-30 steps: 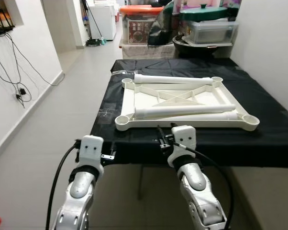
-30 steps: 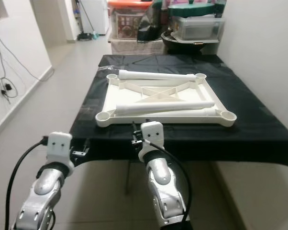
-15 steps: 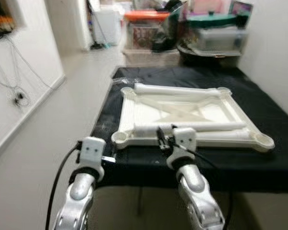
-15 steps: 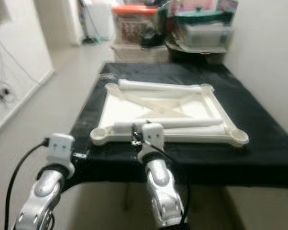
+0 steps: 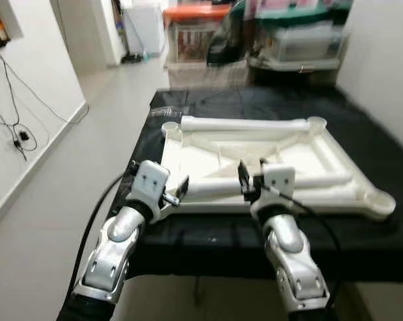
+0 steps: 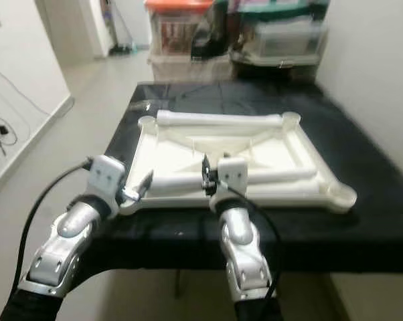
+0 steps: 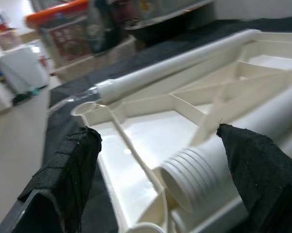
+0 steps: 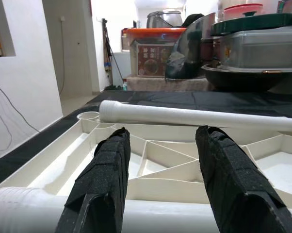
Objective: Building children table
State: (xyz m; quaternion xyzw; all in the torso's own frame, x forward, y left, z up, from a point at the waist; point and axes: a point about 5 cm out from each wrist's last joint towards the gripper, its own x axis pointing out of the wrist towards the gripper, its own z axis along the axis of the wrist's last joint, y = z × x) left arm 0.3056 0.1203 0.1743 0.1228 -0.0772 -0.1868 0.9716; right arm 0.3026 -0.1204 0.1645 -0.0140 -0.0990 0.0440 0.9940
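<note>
A white children's table top (image 5: 346, 167) lies upside down on a black-covered table (image 5: 369, 244). One white leg (image 5: 245, 124) lies along its far rim. Another leg (image 5: 211, 187) rests across the near part of the frame, threaded end (image 7: 185, 180) pointing left. My left gripper (image 5: 179, 190) is open at the frame's near-left corner, its fingers (image 7: 63, 179) spread on either side of that threaded end without touching it. My right gripper (image 5: 248, 182) is open just above the middle of the same leg (image 8: 151, 216), its fingers spread along the leg's length.
Stacked storage boxes and a dark basin (image 5: 292, 47) crowd the far end of the table. A white wall runs along the right. Cables (image 5: 17, 137) hang on the left wall, with open floor (image 5: 88, 134) beside the table.
The camera has come closer to the table. The left arm has risen and both have reached forward: the left gripper is at the leg's threaded end, the right over its middle.
</note>
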